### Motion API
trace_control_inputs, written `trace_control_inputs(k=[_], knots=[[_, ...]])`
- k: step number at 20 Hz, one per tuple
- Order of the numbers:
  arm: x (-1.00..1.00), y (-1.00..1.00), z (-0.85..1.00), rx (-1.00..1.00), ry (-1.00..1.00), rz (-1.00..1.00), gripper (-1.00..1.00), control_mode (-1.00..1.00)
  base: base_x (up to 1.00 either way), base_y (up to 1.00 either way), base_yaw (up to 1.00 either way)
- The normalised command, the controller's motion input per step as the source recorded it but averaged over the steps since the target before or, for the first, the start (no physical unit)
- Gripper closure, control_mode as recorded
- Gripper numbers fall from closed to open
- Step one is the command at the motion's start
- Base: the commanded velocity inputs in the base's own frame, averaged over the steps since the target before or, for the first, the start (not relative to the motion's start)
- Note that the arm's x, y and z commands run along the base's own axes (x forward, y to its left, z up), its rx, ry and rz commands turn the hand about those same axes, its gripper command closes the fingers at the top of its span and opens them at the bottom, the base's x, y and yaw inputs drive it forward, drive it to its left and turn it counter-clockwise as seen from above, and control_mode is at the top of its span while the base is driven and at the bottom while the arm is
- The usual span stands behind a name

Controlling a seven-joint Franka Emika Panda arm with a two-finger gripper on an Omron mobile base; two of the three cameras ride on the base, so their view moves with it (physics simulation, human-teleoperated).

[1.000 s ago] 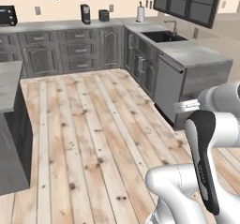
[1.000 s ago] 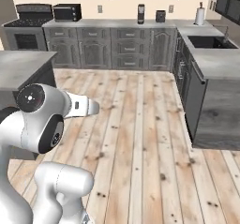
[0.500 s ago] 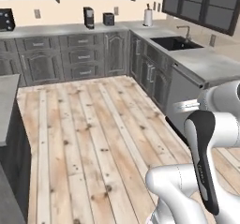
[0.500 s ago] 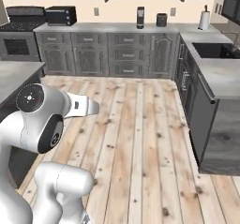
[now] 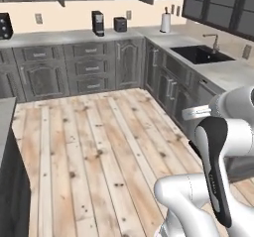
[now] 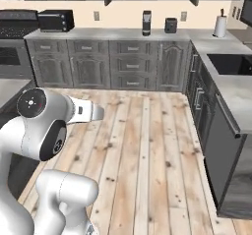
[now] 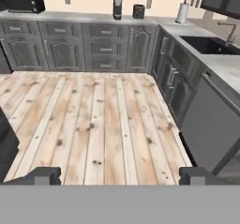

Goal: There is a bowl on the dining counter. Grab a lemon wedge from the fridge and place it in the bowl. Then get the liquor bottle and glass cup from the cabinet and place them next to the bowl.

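End effector (image 7: pixel 120 175) wide, nothing held; sink (image 5: pixel 201 54) right; toaster oven (image 6: pixel 56 20) left

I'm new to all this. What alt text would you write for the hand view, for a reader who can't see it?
Open gripper, nothing between its two dark fingertips, looking over a pale plank floor toward grey kitchen cabinets. A light counter along the back wall carries a black toaster oven, a dark coffee machine and a paper towel roll; a sink sits on the right.
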Motion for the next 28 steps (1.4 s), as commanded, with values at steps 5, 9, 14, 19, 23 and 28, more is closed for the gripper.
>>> trace_control_inputs(k=[5,9,14,19,23,28], knots=[[0.00,0.00,0.00,0.00,0.00,0.00,-1.00,1.00,1.00,-0.15,0.00],[0.00,0.00,0.00,0.00,0.00,0.00,-1.00,1.00,1.00,-0.20,0.00],[0.00,0.00,0.00,0.00,0.00,0.00,-1.00,1.00,1.00,-0.23,0.00],[0.00,0.00,0.00,0.00,0.00,0.00,-1.00,1.00,1.00,-0.26,0.00],[0.00,0.00,0.00,0.00,0.00,0.00,-1.00,1.00,1.00,-0.26,0.01],[0.00,0.00,0.00,0.00,0.00,0.00,-1.00,1.00,1.00,-0.28,0.02]])
